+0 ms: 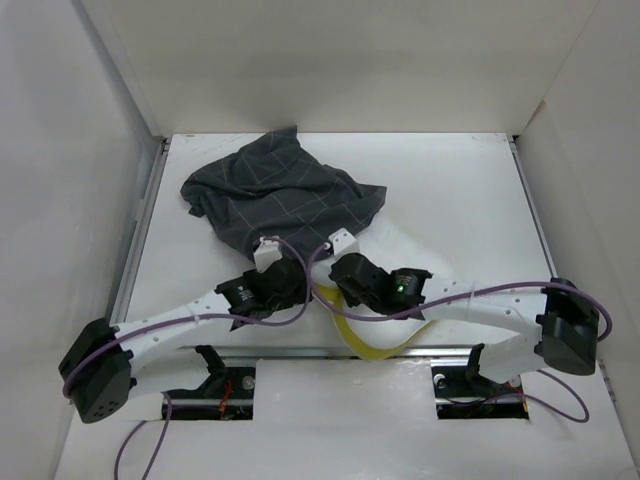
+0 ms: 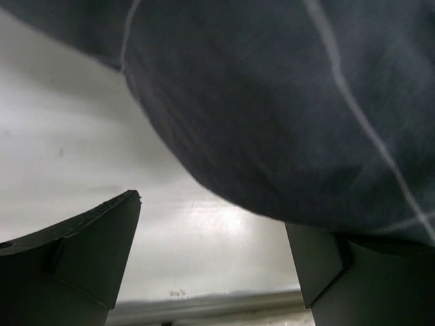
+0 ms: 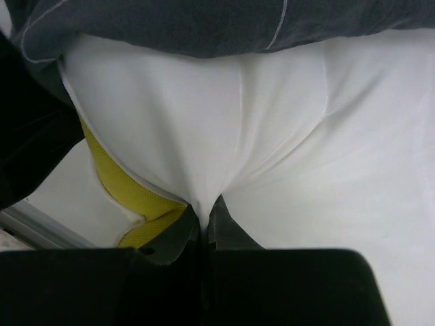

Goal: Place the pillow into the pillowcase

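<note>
Top: pillowcase [image 1: 275, 190] lies bunched toward back of table [image 1: 460, 190]. Left gripper [image 1: 268, 252] and right gripper [image 1: 342, 243] are at its near side; yellow piped edge [image 1: 350, 330] sticks out in front of them.
L wrist: jaws apart, cloth only draped over one, no grip.
R wrist: jaws pinched tight on pillow [image 3: 285, 136], pillowcase over far part.
Advice: L should clamp pillowcase opening first, then R pushes in slowly.

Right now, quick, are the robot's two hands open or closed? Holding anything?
Left gripper: open, with the pillowcase right by it but not gripped.
Right gripper: shut, pinching the pillow.
</note>
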You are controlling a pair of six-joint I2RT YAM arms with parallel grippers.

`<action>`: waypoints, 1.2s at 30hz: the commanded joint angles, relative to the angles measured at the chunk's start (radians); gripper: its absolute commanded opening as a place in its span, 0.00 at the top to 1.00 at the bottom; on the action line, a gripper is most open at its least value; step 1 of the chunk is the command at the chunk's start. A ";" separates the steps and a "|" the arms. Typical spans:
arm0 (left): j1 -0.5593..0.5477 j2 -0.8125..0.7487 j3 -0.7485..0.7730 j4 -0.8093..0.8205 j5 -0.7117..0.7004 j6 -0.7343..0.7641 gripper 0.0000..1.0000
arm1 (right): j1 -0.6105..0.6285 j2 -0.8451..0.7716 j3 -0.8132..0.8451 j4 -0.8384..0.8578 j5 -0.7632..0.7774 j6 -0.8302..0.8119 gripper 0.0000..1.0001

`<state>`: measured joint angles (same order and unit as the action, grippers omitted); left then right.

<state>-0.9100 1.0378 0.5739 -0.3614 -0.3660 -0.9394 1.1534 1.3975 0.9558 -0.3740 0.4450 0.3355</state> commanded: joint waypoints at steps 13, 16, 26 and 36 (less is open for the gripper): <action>-0.038 0.105 0.231 -0.050 -0.081 0.088 1.00 | -0.096 0.004 0.155 0.292 0.129 -0.026 1.00; -0.079 0.042 0.242 -0.059 0.030 0.120 1.00 | -0.130 0.043 0.176 0.453 0.179 -0.017 1.00; -0.125 -0.070 0.408 -0.146 0.392 0.269 1.00 | -0.170 0.188 0.198 0.810 0.366 0.144 1.00; -0.125 0.083 0.414 -0.220 0.313 0.220 0.37 | -0.170 0.282 0.091 0.833 0.009 0.252 0.77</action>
<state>-1.0168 1.1076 0.9497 -0.5434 -0.0986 -0.7036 0.9951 1.6962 1.0637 0.2699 0.5400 0.5499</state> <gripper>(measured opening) 0.472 0.204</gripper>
